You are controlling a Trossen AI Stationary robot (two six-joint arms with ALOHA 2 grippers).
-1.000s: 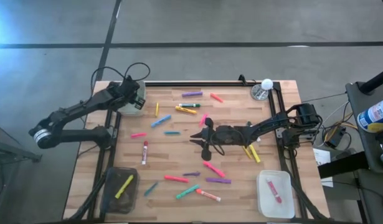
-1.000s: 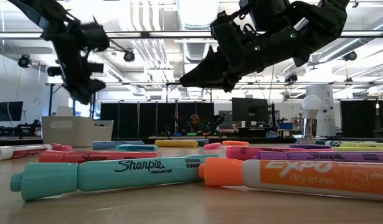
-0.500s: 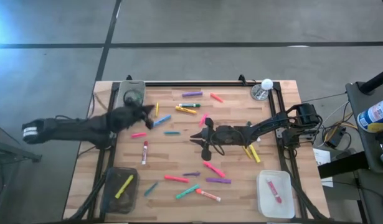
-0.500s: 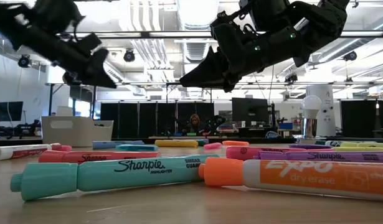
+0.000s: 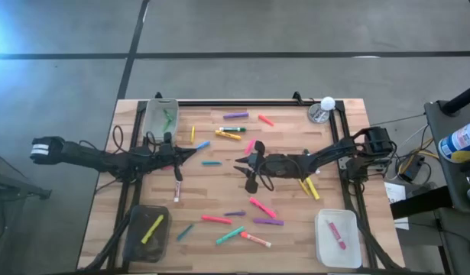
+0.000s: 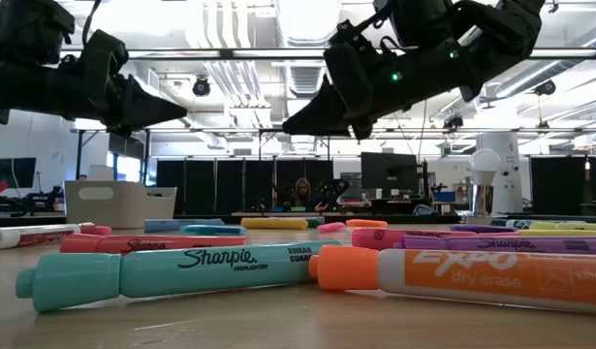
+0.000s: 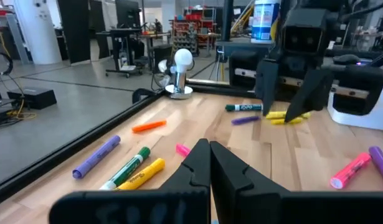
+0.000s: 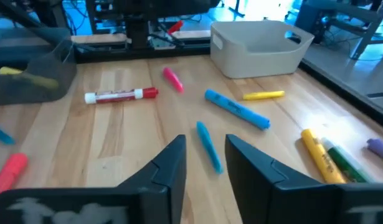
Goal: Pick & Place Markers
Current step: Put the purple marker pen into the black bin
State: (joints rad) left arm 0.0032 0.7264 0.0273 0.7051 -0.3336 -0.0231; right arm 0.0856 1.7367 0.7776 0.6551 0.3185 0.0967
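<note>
Markers (image 5: 233,234) lay scattered all over the table (image 5: 292,237). Left gripper (image 5: 190,151) hung near the left edge, pinched shut on nothing. Right gripper (image 5: 250,167) sat mid-table, fingers parted, also empty.

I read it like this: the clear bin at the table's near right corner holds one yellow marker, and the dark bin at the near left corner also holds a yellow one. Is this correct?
Not quite. In the high view the marker in the clear bin is pink, not yellow. The rest stands: the dark bin at the near left corner holds one yellow marker.
</note>
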